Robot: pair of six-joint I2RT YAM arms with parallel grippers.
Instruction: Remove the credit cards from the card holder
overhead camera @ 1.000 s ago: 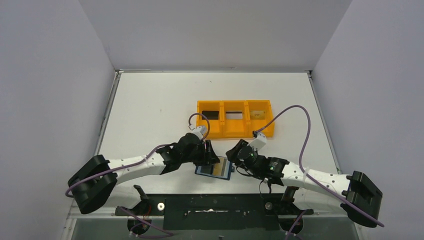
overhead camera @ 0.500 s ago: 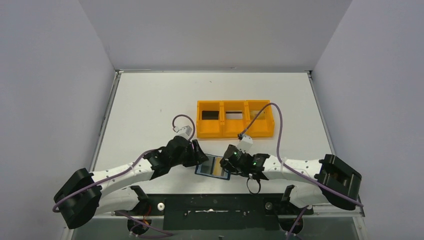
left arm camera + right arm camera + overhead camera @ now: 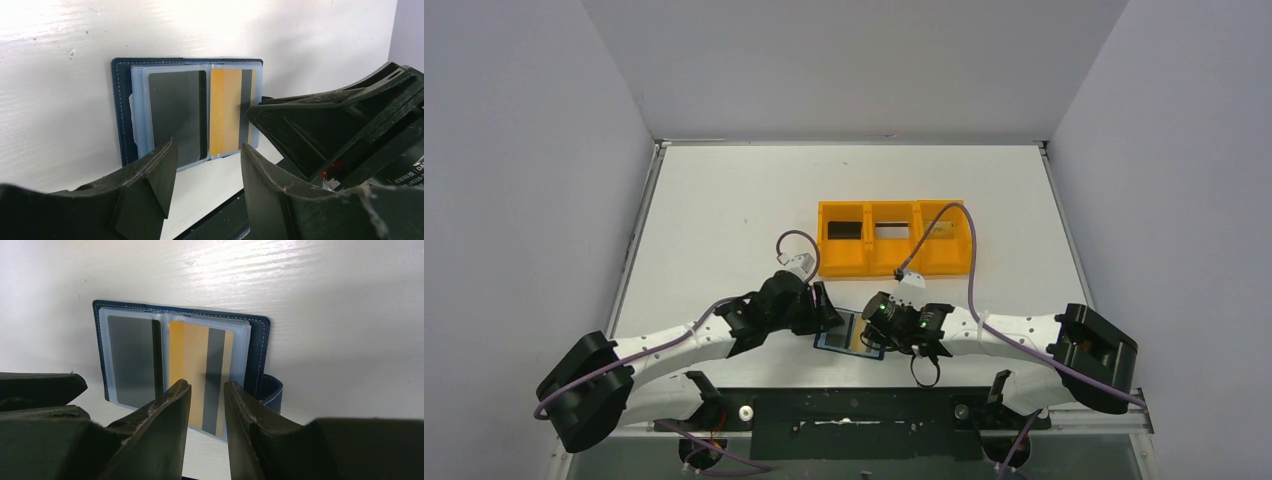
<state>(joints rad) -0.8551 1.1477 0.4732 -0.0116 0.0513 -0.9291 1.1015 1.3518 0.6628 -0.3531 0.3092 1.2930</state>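
Right wrist: right gripper (image 3: 206,385) is now narrowed, not closed, toward the yellow credit card (image 3: 192,347) just beyond its fingers (image 3: 170,412); left gripper (image 3: 207,147) is held open, empty.

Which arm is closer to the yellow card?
Right. The right gripper is at the yellow card's edge; the left gripper is over by the grey card.
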